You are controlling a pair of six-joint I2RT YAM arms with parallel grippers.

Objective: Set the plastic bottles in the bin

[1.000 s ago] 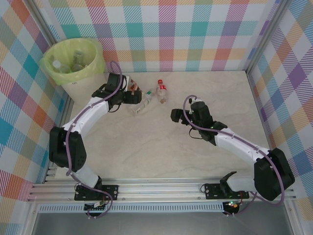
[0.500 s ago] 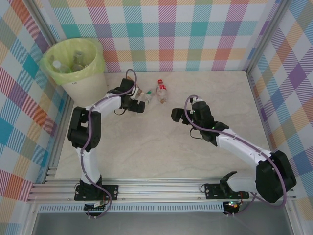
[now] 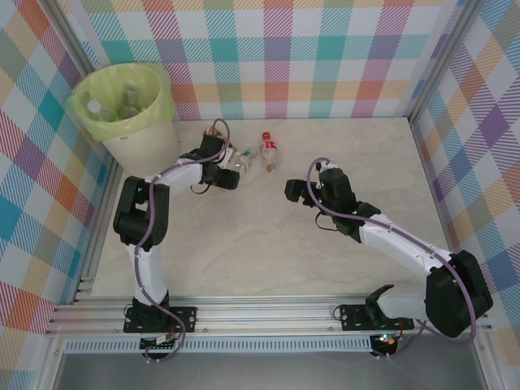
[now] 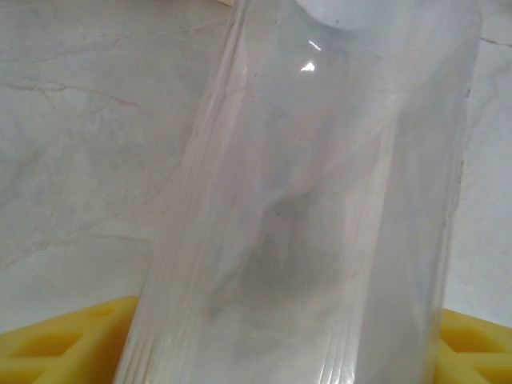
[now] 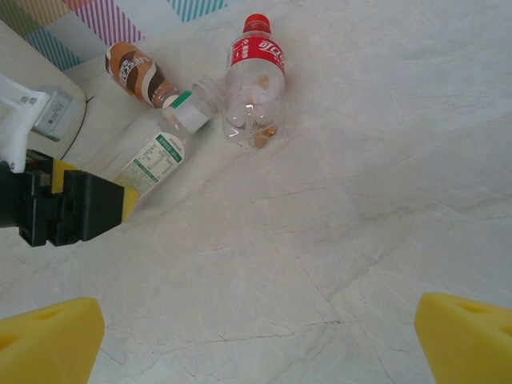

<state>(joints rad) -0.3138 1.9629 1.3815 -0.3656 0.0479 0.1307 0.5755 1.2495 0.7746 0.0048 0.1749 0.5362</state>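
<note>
Left tool [image 3: 232,169] is closing on the green-cap bottle [image 5: 154,162]. Its yellow pads [image 4: 60,348] sit against both sides of the clear body near the base, with no gap showing. That bottle lies flat on the bench [image 3: 268,260]. Its long axis runs straight out from the tool, and its cap points away from the tool, farther from the arm bases and to the right. Just left of that cap lies the brown bottle [image 5: 132,68], also on its side, neck end toward the green cap and base away from it. Right of the tool, near the green cap, the red bottle [image 5: 256,76] lies with its red cap pointing to the far wall and its base toward the arms. Well to the tool's left stands the bin [image 3: 138,142], with bottles already inside. Right tool [image 3: 290,193] hangs released and empty over bare bench, apart from the red bottle.
</note>
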